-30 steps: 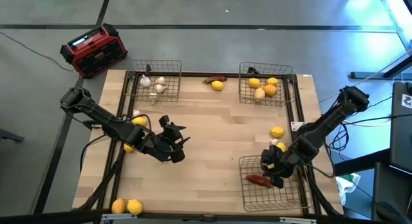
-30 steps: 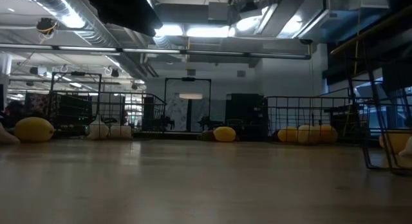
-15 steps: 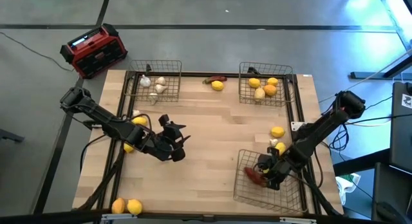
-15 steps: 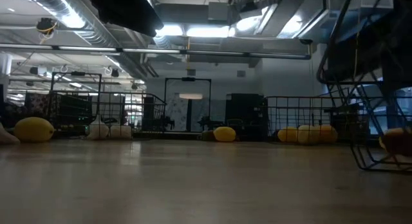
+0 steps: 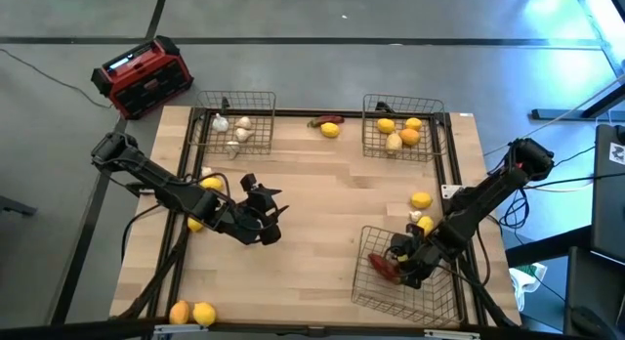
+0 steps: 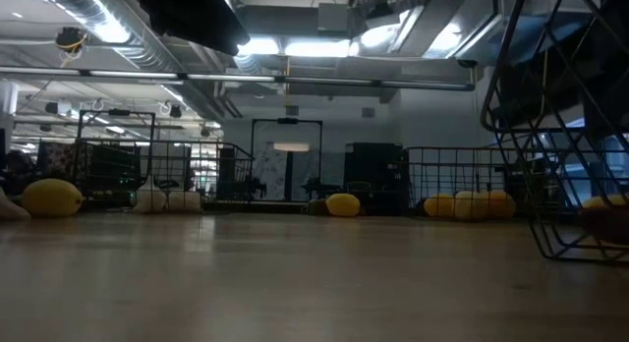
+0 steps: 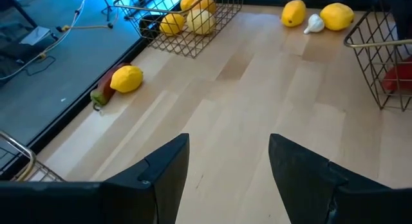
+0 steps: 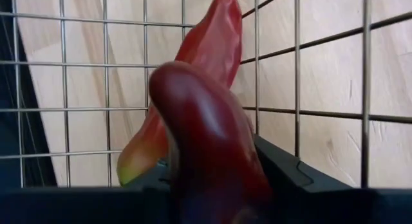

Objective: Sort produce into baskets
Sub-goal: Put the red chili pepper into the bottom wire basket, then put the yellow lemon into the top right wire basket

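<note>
Where mesh crosses it, 1 red pepper (image 8: 206, 140) looks glossy, perhaps 2.

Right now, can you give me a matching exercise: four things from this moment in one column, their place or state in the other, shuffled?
1. red pepper
2. left gripper
3. whitish bulbs
4. red and black box

A. open over bare table
B. on the floor past the table's far left corner
C. inside the tilted near-right basket, at the right gripper
D. in the far-left basket

Pairs: 1-C, 2-A, 3-D, 4-B
</note>
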Tool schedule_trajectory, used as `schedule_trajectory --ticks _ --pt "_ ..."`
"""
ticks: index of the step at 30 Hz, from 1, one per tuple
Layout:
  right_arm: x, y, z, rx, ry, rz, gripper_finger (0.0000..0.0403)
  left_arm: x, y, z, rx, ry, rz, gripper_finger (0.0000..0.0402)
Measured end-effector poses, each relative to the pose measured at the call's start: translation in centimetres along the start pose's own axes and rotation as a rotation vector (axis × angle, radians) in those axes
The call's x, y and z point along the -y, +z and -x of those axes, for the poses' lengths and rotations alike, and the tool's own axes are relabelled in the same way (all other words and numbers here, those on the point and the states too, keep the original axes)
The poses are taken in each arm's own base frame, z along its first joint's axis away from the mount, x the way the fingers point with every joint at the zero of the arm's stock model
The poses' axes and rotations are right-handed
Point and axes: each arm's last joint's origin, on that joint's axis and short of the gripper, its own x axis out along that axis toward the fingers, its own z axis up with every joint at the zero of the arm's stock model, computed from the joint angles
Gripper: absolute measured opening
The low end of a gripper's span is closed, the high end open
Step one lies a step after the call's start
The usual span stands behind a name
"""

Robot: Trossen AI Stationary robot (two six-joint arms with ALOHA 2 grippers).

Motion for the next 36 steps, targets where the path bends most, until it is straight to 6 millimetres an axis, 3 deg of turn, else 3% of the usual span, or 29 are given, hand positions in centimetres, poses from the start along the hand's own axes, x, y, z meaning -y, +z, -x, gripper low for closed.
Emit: schedule_trajectory --ticks 11,22,36 --pt "0.0 0.0 0.0 0.008 -0.007 -0.041 0.0139 0.0 0.0 0.0 0.0 0.0 0.001 0.021" --pt "0.2 0.0 0.0 0.002 -0.02 -0.038 0.0234 0.0 0.0 0.0 0.0 0.0 0.002 0.021" --pt "-0.3 0.5 1.4 -0.01 -0.093 0.023 0.0241 0.0 0.0 0.0 0.0 0.0 0.002 0.021"
